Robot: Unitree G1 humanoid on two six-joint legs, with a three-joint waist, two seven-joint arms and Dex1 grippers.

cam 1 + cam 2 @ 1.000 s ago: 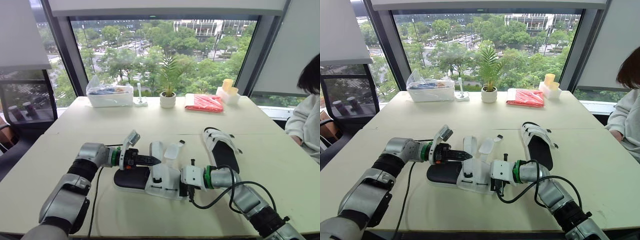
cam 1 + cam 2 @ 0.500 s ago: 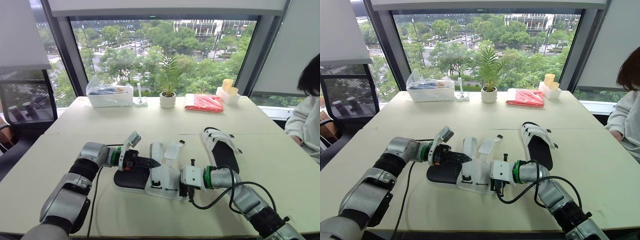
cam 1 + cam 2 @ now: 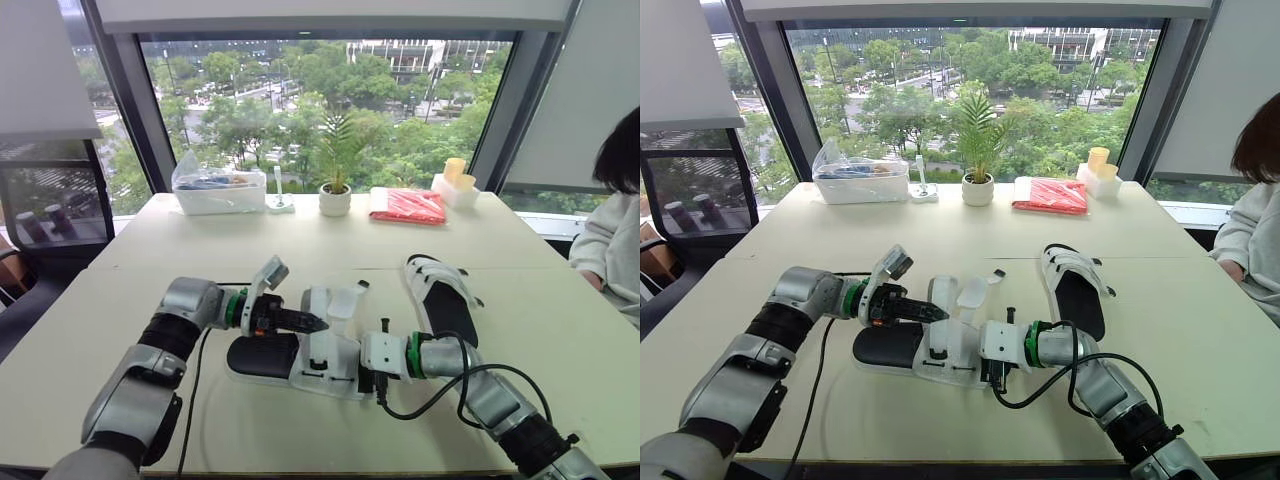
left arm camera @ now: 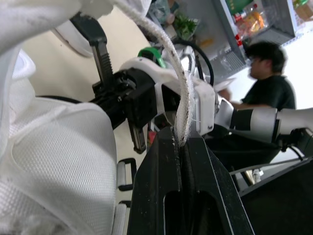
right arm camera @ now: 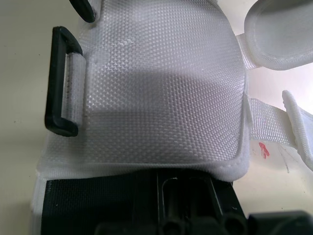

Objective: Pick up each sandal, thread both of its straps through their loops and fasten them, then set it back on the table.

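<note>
The left claw (image 3: 312, 322) is clamped shut on a white woven strap (image 4: 185, 98), the strap's edge pinched in the thin seam between its two black fingers and arching up and away from the tips. The claw hovers over the middle of the black-soled sandal with a white mesh upper (image 3: 262, 352), which lies flat on the pale desk (image 3: 560, 340). Just beyond the claw, a second white padded strap tab (image 3: 343, 300) of this sandal stands open and unfastened.

The right claw (image 3: 366, 378) is at this sandal's near right edge. Its fingers lie together with only a hairline between them, the tips tucked under the rim of the white mesh side panel (image 5: 161, 88), gripping the sandal there. At the side of that panel a rectangular black plastic loop (image 5: 52, 83) hangs with no strap through it.

To the right of this sandal and a little farther back, apart from it, lies the other white-strapped sandal (image 3: 450, 312), black insole up. Well beyond the first sandal, along the window edge of the desk, stand a clear plastic box (image 3: 220, 190), a small potted plant (image 3: 336, 200) and a red packet (image 3: 408, 205). Far to its right is a person's pale sleeve (image 3: 610, 250).
</note>
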